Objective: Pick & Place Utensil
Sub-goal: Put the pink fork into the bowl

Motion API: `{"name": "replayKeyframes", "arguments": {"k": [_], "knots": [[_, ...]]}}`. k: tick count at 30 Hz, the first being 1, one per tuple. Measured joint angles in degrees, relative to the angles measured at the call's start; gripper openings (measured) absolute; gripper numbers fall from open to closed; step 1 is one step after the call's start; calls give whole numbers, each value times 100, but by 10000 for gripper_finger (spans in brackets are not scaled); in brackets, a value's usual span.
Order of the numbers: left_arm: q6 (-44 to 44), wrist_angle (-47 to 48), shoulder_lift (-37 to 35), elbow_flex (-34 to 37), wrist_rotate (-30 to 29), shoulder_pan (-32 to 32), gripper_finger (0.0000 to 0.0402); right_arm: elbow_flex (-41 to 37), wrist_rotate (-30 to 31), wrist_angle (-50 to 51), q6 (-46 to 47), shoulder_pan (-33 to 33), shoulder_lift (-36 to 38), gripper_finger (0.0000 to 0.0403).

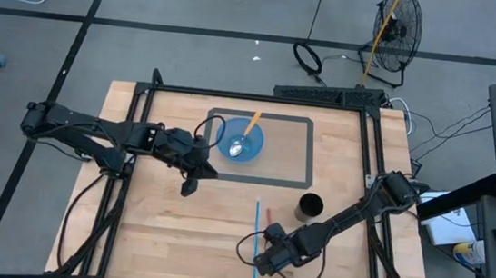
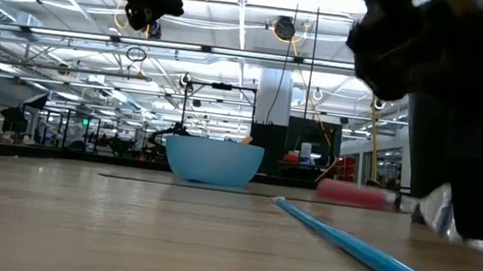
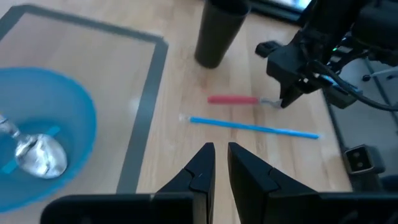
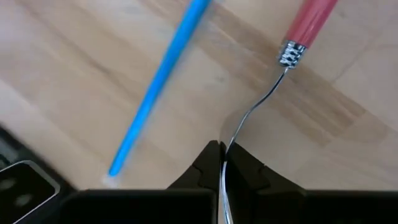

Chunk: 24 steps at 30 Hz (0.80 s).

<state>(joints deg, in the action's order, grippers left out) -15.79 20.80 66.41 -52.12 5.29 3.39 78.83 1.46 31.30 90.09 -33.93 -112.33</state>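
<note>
A red-handled utensil (image 3: 232, 99) with a thin metal shank lies between the black cup (image 1: 311, 206) and a blue straw (image 1: 256, 240). My right gripper (image 4: 222, 152) sits low over the table near its near edge and is shut on the utensil's metal end. A blue bowl (image 1: 241, 142) stands on the grey-framed mat and holds a spoon with an orange handle (image 1: 251, 122). My left gripper (image 3: 221, 155) hovers high beside the bowl, fingers nearly together, touching nothing. My right gripper pinches the utensil's thin metal shank (image 4: 231, 140) between its two fingers, the shank running along them and out toward the red handle (image 4: 311, 22). The fingers come from above, slanting down. The handle (image 2: 353, 194) stays down at table level; whether it rests there I cannot tell.
The blue straw (image 3: 252, 127) lies flat close beside the utensil and my right gripper. The black cup (image 3: 217, 31) stands upright just beyond the handle. Bare wood lies along the table's left and near-left parts.
</note>
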Motion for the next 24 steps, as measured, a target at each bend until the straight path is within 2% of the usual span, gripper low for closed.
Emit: {"name": "replayKeyframes", "arguments": {"k": [6, 12, 19, 24], "knots": [[-25, -620, 1, 0, 355, 0, 45, 0, 634, 40, -270, -85, 394, 1], [-340, -1674, 56, -2, 935, 1, 58, 2, 1556, 20, -856, -105, 877, 1], [-827, -2445, 400, -7, 987, -12, 119, 2, 2668, -150, -1932, -35, 1448, 1], [-1177, -3341, 811, -4, 1128, -34, 173, 7, 2887, -354, -2892, 125, 1764, 1]]}}
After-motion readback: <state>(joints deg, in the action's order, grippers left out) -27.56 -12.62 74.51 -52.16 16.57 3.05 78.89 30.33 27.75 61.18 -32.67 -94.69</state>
